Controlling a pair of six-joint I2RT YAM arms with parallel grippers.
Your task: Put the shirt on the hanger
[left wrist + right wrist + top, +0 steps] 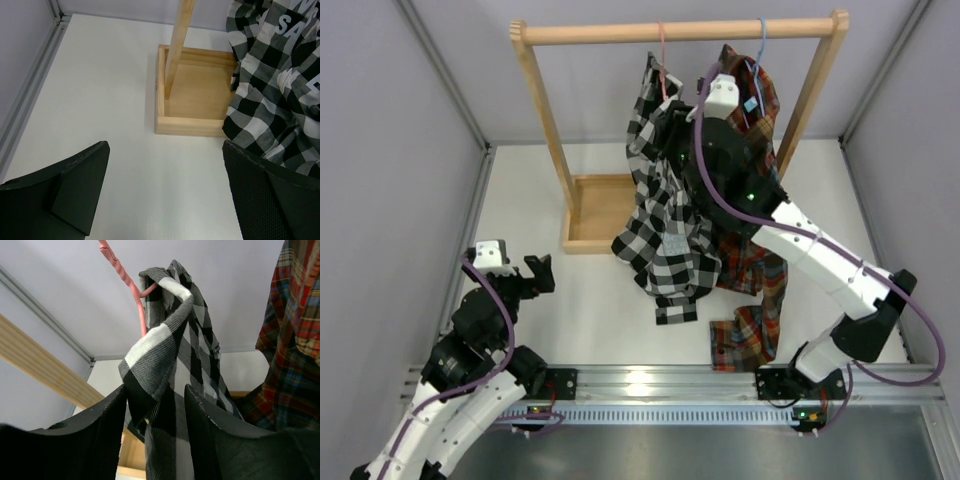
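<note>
Progress on the hanging job looks well advanced but unfinished. At far left the left gripper (165,146) hovers well over the table (100,90), jaws wide apart and holding nothing, well clear of the rack's wooden base (190,125). At centre the shirt (665,230) hangs from the hanger (135,295), which is hooked on the rail (590,34). Its collar end is bunched at the wire's neck and its tail trails onto the table. Just below that neck, the right gripper (155,407) has a fold of the shirt between half-open fingers. Judging from the opening fingers, letting go is under way and only backing away remains. A plaid shirt (755,290) hangs at right.
</note>
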